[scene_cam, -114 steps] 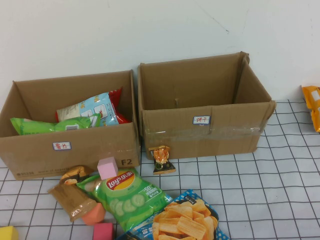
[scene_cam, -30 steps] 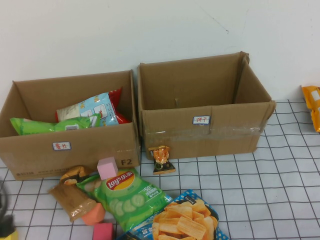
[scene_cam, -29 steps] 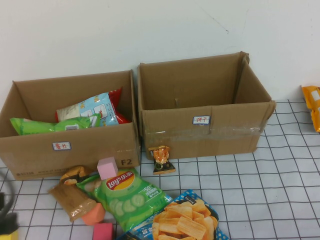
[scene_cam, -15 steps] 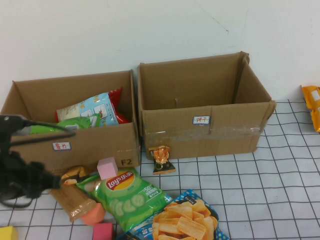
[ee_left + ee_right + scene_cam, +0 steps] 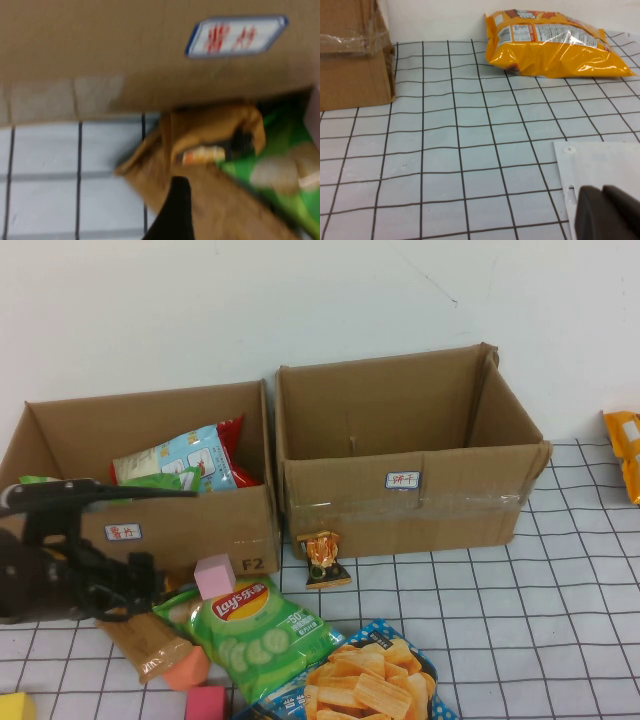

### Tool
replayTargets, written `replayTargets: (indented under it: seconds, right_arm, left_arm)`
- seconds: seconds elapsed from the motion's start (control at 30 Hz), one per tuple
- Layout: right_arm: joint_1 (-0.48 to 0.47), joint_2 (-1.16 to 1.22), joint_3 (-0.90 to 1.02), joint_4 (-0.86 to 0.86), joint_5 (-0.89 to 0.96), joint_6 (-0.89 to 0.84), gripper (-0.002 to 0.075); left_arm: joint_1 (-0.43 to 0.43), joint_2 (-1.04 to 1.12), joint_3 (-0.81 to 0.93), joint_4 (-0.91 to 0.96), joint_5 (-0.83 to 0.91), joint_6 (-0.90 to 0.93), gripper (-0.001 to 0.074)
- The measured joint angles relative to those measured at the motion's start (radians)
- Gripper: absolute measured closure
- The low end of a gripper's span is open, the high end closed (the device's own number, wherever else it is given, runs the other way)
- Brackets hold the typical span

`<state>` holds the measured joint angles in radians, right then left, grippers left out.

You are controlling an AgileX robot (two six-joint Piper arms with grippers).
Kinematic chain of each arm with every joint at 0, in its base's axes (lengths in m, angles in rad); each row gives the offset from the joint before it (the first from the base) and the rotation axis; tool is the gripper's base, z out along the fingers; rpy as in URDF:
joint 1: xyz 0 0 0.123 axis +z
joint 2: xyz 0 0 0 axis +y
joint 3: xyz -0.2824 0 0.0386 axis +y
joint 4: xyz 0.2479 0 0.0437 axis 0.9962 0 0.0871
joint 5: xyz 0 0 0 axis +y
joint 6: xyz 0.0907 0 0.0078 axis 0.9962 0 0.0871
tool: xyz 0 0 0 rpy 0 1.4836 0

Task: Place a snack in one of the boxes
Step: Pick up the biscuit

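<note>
one brown snack packet (image 5: 140, 632) — crinkled, below left claw (image 5: 125, 585), not gripped — right claw (image 5: 605, 212) parked, grip unclear

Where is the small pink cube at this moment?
In the high view, the pink cube sits left of centre, against the left box, touching the green chip bag; the left gripper is beside it.

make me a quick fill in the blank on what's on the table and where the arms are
1. The box holding snack bags is the ___ box.
2. The green Lay's bag lies in ___ of the boxes.
3. The pink cube rests against the ___ box.
4. The ___ gripper hovers by the brown packet; the right gripper sits away from the orange bag.

Answers: left; front; left; left
</note>
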<state>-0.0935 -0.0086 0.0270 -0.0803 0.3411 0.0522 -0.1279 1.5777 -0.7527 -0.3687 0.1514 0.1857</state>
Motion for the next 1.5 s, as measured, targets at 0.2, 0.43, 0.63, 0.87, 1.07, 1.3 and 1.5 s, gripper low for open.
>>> replayTargets:
  seconds: [0.2,0.43,0.63,0.87,1.07,1.3,1.5]
  right_arm:
    - [0.000,0.000,0.000,0.000,0.000,0.000,0.0727]
    - [0.000,0.000,0.000,0.000,0.000,0.000,0.0727]
    - [0.000,0.000,0.000,0.000,0.000,0.000,0.0727]
    - [0.000,0.000,0.000,0.000,0.000,0.000,0.0727]
    - [0.000,0.000,0.000,0.000,0.000,0.000,0.0727]
    - [0.000,0.000,0.000,0.000,0.000,0.000,0.0727]
    - [0.000,0.000,0.000,0.000,0.000,0.000,0.0727]
  left_arm:
    - [-0.048,0.111,-0.028,-0.010,-0.159,0.000,0.0115]
    - [-0.052,0.220,-0.066,-0.045,-0.216,0.000,0.0115]
    - [-0.052,0.271,-0.068,-0.047,-0.251,-0.001,0.0115]
    - [-0.052,0.318,-0.068,-0.051,-0.281,-0.001,0.0113]
    - [-0.052,0.337,-0.068,-0.063,-0.343,-0.010,0.0113]
    - [-0.052,0.355,-0.070,-0.068,-0.350,-0.046,0.0237]
    - [-0.052,0.355,-0.078,-0.069,-0.304,-0.070,0.0438]
